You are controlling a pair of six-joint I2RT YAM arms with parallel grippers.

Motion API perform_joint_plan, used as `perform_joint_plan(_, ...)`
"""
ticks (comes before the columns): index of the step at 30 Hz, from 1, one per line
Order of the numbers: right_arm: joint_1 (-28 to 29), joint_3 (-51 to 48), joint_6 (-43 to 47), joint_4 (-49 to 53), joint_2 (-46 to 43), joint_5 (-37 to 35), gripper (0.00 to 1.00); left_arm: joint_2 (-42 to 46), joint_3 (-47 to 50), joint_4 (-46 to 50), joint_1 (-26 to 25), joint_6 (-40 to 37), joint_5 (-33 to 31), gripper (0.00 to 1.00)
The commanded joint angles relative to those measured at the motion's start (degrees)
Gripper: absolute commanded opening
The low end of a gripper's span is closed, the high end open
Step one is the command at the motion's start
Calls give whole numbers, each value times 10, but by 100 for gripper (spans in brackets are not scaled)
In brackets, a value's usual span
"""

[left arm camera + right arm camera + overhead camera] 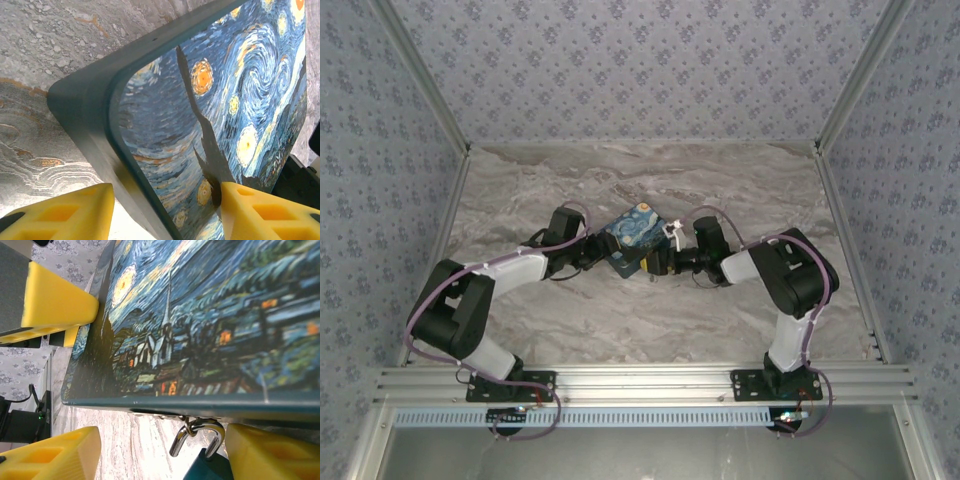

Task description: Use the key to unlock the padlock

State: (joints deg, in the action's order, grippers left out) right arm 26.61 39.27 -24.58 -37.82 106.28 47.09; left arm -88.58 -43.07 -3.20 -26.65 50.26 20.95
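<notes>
padlock with a silvery curved shackle (197, 432) hung from the front clasp of the flat box painted in blue and yellow swirls (632, 240), which sat near the middle of the grey marbled table (620, 330), well clear of its edges. the left gripper (167, 200) looked clamped on the box's left corner, one yellow finger at the dark side wall and the other on the lid. the right gripper (162, 445) had its jaws apart, straddling the shackle. a dark teal shape (207, 467) sat just under the shackle, close beside the right finger; whether it was the lock's body or the key's head could not be told. the step looked like lining up at the lock. next, with the shackle already open, the right gripper would need to close on the padlock, with the box braced.
</notes>
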Motion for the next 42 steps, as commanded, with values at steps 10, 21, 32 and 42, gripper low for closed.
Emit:
perform_joint_plan(10,-12,-21,-30,-54,6,19,52,-8,24,91,-6,-3,-37,56)
perform_joint_plan(21,-18,-26,-32,-62,2,22,37,-11,22,92,-8,-2,-39,55)
perform_joint_plan(32,-14,-21,-35,-59,13,13,28,-9,21,92,-9,-2,-40,56)
perform_joint_plan(42,-12,-19,-57,-78,24,-8,15,-9,22,93,-10,-2,-41,55)
